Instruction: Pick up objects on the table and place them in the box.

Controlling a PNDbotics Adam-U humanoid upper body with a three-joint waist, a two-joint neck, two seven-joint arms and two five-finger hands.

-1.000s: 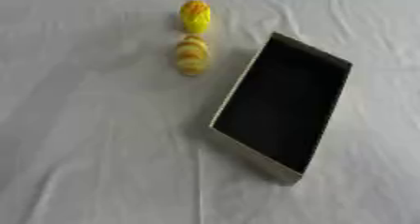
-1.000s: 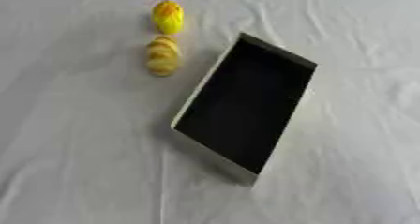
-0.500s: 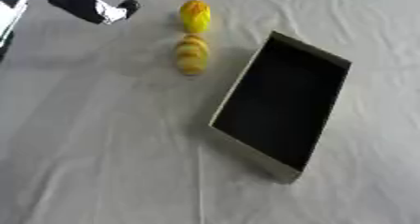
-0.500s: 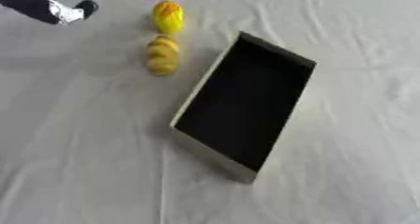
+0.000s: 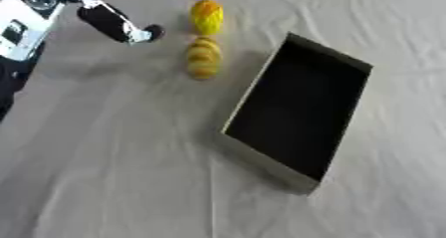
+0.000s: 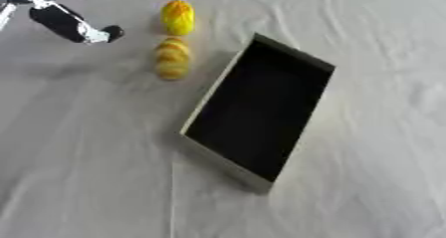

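Left eye view: nearest to me I see the counter (image 5: 104, 172), covered with a wrinkled white cloth. On it, right of centre, lies the box (image 5: 300, 110), a shallow rectangular tray with a black interior and pale walls, set askew, holding nothing. Beyond its far left corner lies a yellow oval object with orange stripes (image 5: 203, 58), on the cloth just beside the box but apart from it. Farther back lies a brighter yellow oval object (image 5: 207, 16), close to the first. At the far left my left hand (image 5: 118, 25) hangs above the cloth, left of both objects, touching neither; I cannot tell how its fingers are set.
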